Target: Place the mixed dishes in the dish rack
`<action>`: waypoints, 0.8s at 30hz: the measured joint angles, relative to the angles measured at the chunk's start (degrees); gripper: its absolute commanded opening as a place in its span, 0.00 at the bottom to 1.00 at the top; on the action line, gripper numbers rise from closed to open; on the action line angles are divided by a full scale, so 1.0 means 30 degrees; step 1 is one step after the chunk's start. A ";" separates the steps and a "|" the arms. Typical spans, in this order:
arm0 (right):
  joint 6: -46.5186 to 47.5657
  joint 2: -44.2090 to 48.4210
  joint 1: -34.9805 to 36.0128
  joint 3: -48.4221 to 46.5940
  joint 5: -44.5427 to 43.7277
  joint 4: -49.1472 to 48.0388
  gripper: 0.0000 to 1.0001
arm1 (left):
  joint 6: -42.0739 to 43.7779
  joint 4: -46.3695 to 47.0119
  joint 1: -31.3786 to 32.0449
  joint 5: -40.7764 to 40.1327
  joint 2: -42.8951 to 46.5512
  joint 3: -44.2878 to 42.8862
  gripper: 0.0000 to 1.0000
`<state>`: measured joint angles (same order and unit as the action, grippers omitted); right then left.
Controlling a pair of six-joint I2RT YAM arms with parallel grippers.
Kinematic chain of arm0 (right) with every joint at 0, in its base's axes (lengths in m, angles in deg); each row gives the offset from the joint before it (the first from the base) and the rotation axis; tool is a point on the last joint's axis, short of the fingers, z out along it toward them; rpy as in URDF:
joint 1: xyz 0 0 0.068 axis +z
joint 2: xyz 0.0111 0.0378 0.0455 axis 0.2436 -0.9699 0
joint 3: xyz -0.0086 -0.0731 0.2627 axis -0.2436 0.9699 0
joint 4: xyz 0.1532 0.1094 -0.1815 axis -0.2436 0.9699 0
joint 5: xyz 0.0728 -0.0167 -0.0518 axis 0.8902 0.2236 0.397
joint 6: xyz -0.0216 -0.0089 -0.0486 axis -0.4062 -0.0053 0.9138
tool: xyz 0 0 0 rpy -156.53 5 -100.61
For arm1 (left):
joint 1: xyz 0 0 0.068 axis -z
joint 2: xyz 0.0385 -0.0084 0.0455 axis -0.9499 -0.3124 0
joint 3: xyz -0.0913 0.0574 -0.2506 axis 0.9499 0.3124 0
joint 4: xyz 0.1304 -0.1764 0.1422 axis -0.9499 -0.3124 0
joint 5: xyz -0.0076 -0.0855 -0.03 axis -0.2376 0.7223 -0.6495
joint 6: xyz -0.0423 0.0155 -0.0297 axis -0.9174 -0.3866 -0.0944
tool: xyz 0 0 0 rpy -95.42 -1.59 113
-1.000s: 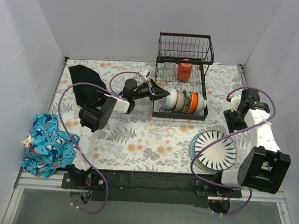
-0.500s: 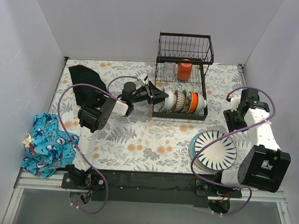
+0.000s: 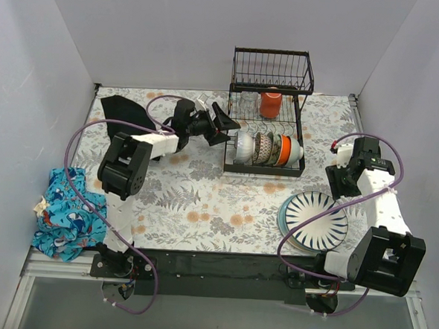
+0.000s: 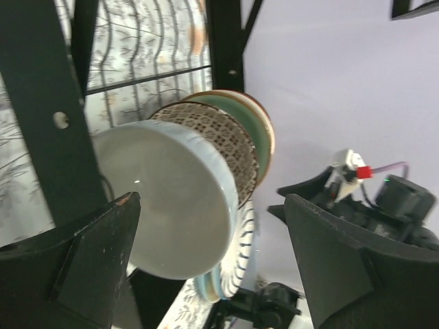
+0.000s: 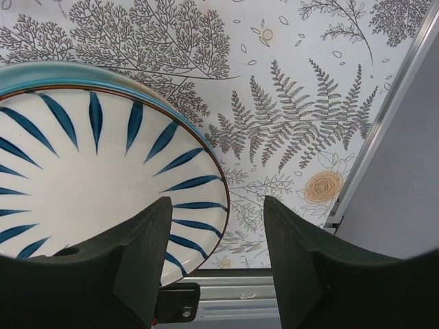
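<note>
Round blue-striped ceramic plates [image 3: 317, 221] seen stacked beside black wire dish rack [image 3: 274, 71] | judged stiff, slick, breakable; best pinched at rim | left gripper [image 4: 209, 205] and right gripper [image 5: 216, 205] held wide, nothing gripped

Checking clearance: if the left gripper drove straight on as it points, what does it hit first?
Probably the white bowl at the nearest end of the row in the dish rack; it sits centred between the open fingers of the left gripper. The gap to it is hard to judge.
</note>
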<state>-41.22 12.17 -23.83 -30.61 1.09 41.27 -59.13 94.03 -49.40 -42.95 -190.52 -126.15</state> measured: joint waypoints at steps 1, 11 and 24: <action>-0.0007 0.0015 0.0000 0.0000 0.0087 -0.0058 0.64 | 0.0787 -0.1013 -0.0044 -0.0255 0.0175 -0.0233 0.87; 0.1180 0.0036 -0.0007 -0.0568 0.1545 0.0386 0.66 | 0.9894 -1.0499 -0.1158 -0.1253 0.3089 -0.2535 0.80; 0.5464 -0.2390 -0.0787 -0.0685 0.5056 0.2652 0.61 | 1.7136 -1.3238 -0.2251 0.3628 0.9187 0.0750 0.77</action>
<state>-24.83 5.00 -26.20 -32.66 16.26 49.23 -7.72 54.32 -56.16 -32.06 -162.96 -123.90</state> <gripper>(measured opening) 0.618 0.780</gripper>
